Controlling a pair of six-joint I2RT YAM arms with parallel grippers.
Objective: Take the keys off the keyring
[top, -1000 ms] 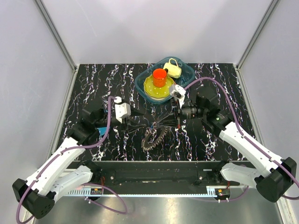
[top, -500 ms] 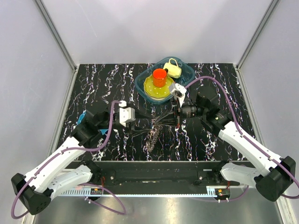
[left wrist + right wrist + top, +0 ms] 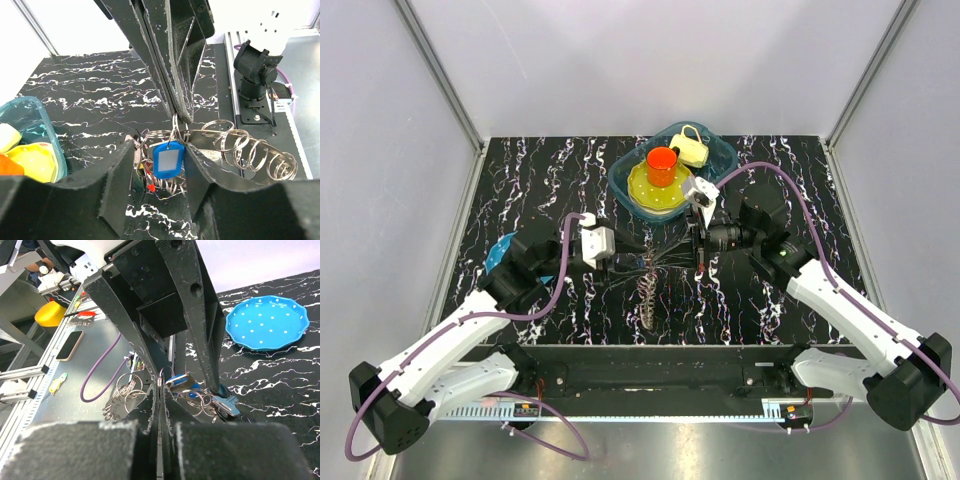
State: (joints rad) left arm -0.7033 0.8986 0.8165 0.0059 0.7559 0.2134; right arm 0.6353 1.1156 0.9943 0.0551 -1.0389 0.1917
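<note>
Right gripper [image 3: 698, 254] clenched on keyring [image 3: 648, 296], left gripper [image 3: 636, 263] spread around keys [image 3: 666, 262], teal basin [image 3: 722, 160] just behind, blue plate [image 3: 267, 322] leftward

Two arms work here, left arm [image 3: 450, 340] and right arm [image 3: 850, 310], with two grippers: one left gripper [image 3: 635, 263], one right gripper [image 3: 692, 255]. There is one keyring [image 3: 649, 295]. Its keys [image 3: 665, 262] are packed too closely to count. One blue tag [image 3: 167, 160] and at least five small wire loops [image 3: 252, 155] show. At twelve o'clock: one teal tub [image 3: 720, 160], one yellow plate [image 3: 645, 195], one orange cup [image 3: 662, 165], one pale yellow pot [image 3: 692, 148]. At nine o'clock: one blue dotted dish [image 3: 267, 322].
</note>
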